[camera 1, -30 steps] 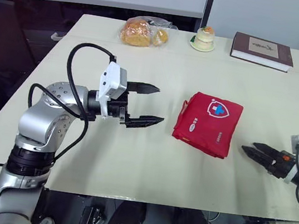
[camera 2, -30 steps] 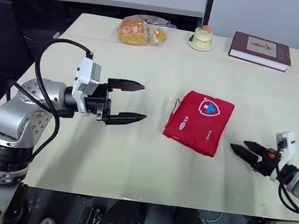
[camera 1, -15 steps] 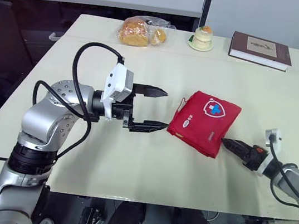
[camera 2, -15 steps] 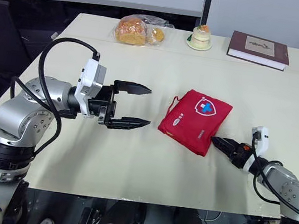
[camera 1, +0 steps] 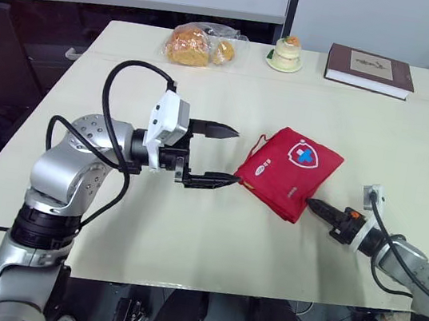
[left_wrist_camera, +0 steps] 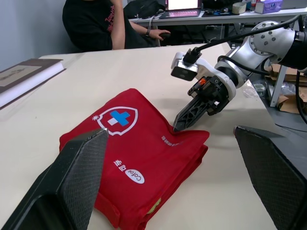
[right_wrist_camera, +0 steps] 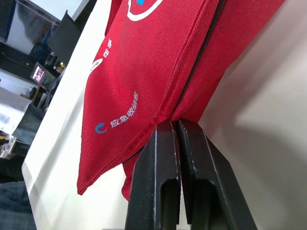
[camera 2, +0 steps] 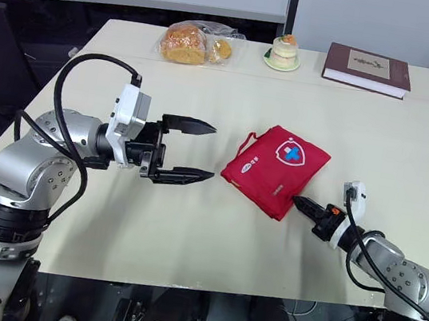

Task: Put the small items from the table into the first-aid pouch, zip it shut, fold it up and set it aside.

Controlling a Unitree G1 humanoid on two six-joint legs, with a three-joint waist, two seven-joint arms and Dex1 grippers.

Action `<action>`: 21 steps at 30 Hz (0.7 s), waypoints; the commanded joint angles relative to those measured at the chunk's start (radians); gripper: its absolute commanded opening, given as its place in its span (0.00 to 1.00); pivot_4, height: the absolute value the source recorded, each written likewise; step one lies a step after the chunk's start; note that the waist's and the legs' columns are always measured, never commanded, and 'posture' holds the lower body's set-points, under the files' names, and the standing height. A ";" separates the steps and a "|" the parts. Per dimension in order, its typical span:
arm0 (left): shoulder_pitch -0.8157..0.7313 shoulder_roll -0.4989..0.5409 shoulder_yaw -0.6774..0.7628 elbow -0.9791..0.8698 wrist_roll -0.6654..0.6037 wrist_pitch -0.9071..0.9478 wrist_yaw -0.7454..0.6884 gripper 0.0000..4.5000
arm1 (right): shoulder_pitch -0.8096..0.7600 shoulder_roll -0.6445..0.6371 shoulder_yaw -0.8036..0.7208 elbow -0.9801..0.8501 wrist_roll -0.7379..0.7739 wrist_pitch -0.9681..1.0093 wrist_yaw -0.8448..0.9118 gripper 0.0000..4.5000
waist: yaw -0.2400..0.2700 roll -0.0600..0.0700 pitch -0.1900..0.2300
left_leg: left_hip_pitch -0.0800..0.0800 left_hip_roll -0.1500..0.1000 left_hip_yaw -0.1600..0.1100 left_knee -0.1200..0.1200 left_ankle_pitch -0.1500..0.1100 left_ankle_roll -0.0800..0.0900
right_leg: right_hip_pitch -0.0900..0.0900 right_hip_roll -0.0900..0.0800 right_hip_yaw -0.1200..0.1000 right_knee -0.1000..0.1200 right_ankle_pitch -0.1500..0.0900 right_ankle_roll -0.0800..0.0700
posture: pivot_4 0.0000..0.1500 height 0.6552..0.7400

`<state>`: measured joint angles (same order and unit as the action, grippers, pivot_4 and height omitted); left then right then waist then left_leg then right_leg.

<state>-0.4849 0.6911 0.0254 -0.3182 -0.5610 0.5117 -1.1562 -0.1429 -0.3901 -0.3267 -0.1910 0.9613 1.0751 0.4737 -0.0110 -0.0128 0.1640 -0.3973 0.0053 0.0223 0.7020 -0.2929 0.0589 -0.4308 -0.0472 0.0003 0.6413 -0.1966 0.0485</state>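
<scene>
**Right gripper at pouch corner: fold-and-set-aside stage**

Right gripper (camera 1: pixel 311 202): two black fingers pressed together into a single point. The tips touch the near right corner of the pouch, at the seam between its two layers. No fabric is seen between the fingers.

Left gripper (camera 1: pixel 236 157): two black fingers spread wide, just beside the pouch's left corner, apart from it and aimed at it.

Red fabric first-aid pouch (camera 1: pixel 289 172), with a white shield and blue cross: lies folded over and flat on the cream table (camera 1: pixel 188 229), between the two grippers.

Far edge of the table, well apart:
- clear bag of bread rolls (camera 1: pixel 195 45)
- small cake on a plate (camera 1: pixel 286 54)
- maroon hardback book (camera 1: pixel 369 69)

Judged stage: packing and zipping look finished, and the fold is made or nearly so. Setting the pouch aside remains.

Handling note:
- Keep the closed right tips low against the table and press on the seam, not under the upper layer, so the fold does not lift.
- Bring the spread left fingers over the left corner.
- Take both layers in one pinch before moving the pouch.
</scene>
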 commanded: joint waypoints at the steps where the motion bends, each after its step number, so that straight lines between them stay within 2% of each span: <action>1: -0.005 0.010 0.001 -0.009 -0.005 -0.025 -0.006 1.00 | -0.043 0.048 -0.046 0.006 0.010 -0.066 -0.065 0.01 | -0.002 0.000 0.000 | 0.000 0.000 0.000 0.000 0.000 0.000 | 0.000 0.000 0.000 0.000 0.000 0.000 | 1.00 0.87; 6: -0.010 0.010 -0.003 0.006 0.003 -0.038 -0.012 1.00 | -0.159 0.123 -0.165 0.121 -0.027 -0.254 -0.196 0.01 | 0.000 0.001 0.001 | 0.000 0.000 0.001 0.000 0.000 0.000 | -0.001 0.000 0.001 0.000 0.000 0.000 | 1.00 0.87; 13: -0.021 0.013 -0.008 0.028 0.011 -0.056 -0.021 1.00 | -0.295 0.139 -0.241 0.266 -0.099 -0.477 -0.286 0.01 | -0.001 0.002 0.002 | -0.001 -0.001 0.001 0.000 0.000 0.000 | -0.001 -0.001 0.001 0.000 0.000 0.000 | 1.00 0.87; 17: -0.029 0.015 -0.012 0.035 0.013 -0.062 -0.023 1.00 | -0.292 0.113 -0.211 0.266 -0.081 -0.432 -0.254 0.01 | -0.003 0.003 0.002 | -0.001 -0.001 0.001 -0.001 0.000 0.000 | -0.001 0.000 0.001 0.000 0.000 0.000 | 1.00 0.87; 20: -0.028 0.018 -0.012 0.036 0.013 -0.065 -0.026 1.00 | -0.240 0.056 -0.153 0.225 -0.069 -0.352 -0.159 0.01 | -0.001 0.003 0.002 | -0.001 -0.001 0.001 -0.001 0.000 0.000 | -0.001 0.000 0.001 0.000 0.000 0.000 | 1.00 0.87; 21: -0.028 0.019 -0.012 0.036 0.012 -0.065 -0.026 1.00 | -0.228 0.038 -0.140 0.215 -0.053 -0.320 -0.133 0.06 | -0.001 0.003 0.002 | -0.001 -0.001 0.001 -0.001 0.000 0.000 | -0.001 0.000 0.001 0.000 0.000 0.000 | 1.00 0.87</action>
<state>-0.4987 0.6972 -0.0010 -0.2716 -0.5447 0.4672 -1.1771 -0.3834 -0.3202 -0.4822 0.0803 0.8727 0.7048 0.2781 -0.0122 -0.0094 0.1662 -0.3983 0.0047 0.0232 0.7012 -0.2928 0.0589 -0.4320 -0.0478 0.0014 0.6414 -0.1966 0.0486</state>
